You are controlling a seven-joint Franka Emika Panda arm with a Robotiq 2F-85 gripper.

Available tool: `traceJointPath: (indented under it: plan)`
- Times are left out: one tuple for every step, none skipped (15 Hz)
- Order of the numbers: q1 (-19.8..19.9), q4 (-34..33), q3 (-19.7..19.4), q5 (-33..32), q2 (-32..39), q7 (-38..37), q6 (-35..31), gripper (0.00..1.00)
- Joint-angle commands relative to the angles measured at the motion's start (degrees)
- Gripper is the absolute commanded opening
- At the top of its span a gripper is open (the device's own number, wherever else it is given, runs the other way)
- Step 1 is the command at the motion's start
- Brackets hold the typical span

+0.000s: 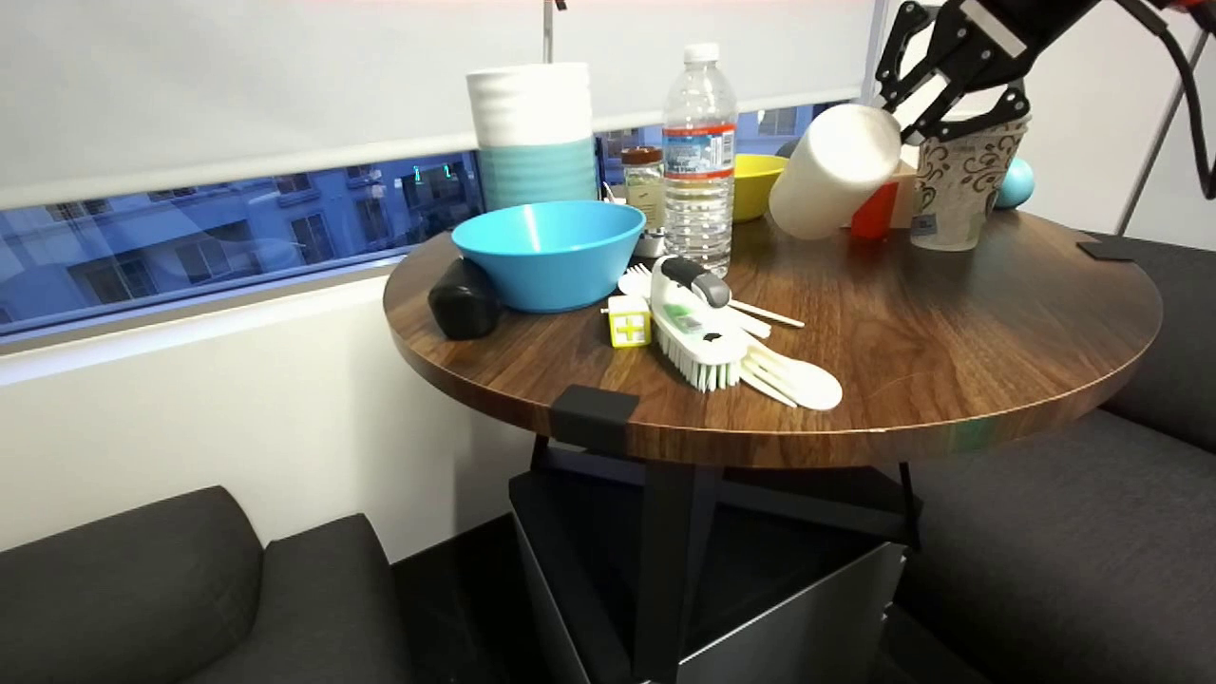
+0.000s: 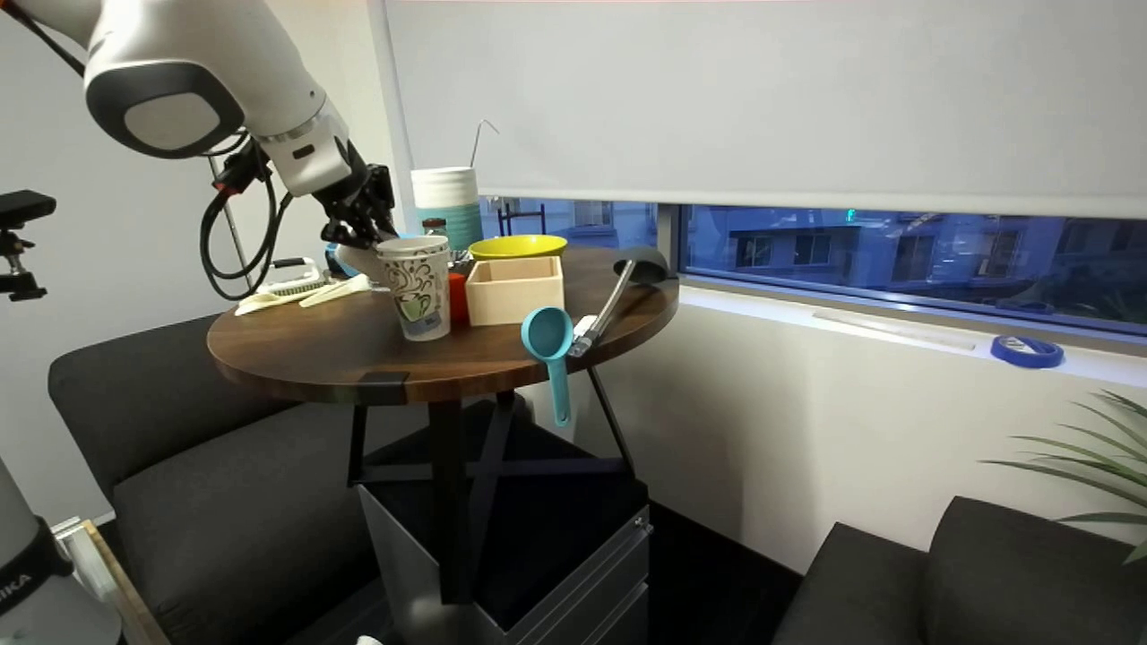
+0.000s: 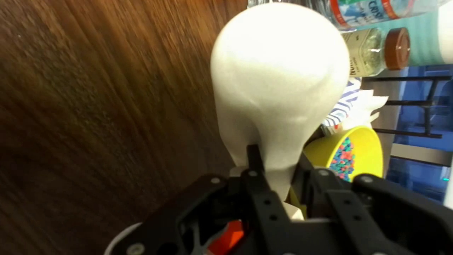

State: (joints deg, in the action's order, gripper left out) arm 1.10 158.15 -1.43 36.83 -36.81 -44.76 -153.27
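- White cup (image 1: 825, 180): tilted over the desk (image 1: 1026, 304), just beside the patterned cup (image 2: 414, 291); it seems raised, and whether it touches that cup is hard to tell
- Pincer (image 3: 277, 156): clamped on the white cup, fingers (image 3: 255, 156) pressing from both sides at the end nearest the wrist
- Weight: probably light; the inside is not clearly in sight, so I can't say whether it holds anything
- Stiffness: likely thin and soft, as the wall looks creased and drawn in between the fingers in the wrist view, so a harder squeeze could crush it
- Surface: smooth and plain, perhaps a little slippery; unlikely to shatter, easy to dent
- Hold: a gentle grip across the wider body would probably spare the wall; which end is the mouth is unclear
- Room: the red thing (image 2: 458, 300) is just beside the patterned cup, the box (image 2: 515, 303) near it, the bottle (image 1: 698, 195) well apart from it, so there's more space on the bottle's side
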Motion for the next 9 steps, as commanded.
traceJointPath:
  plan:
    - [-2.07, -0.07, 1.11, 1.24, -0.21, 5.38, -5.90, 0.06]
    - [-2.35, -0.08, 1.43, 0.99, 0.40, 6.20, -6.98, 0.06]
    - [-2.39, -0.08, 1.80, 0.44, 0.78, 6.90, -7.27, 0.06]
    - [-2.22, -0.08, 2.25, -0.22, 1.00, 7.27, -6.26, 0.06]
    - [-1.59, -0.06, 3.14, -1.31, 1.20, 7.26, -5.05, 0.06]
    - [-1.29, -0.01, 3.86, -2.10, 1.18, 7.53, -4.35, 0.06]
    - [-0.15, 0.01, 5.19, -3.84, 1.04, 6.99, -3.09, 0.06]
    - [0.50, 0.05, 6.20, -5.44, 1.11, 6.74, -2.48, 0.06]
    - [1.50, 0.06, 7.50, -7.46, 1.09, 5.83, -1.67, 0.06]
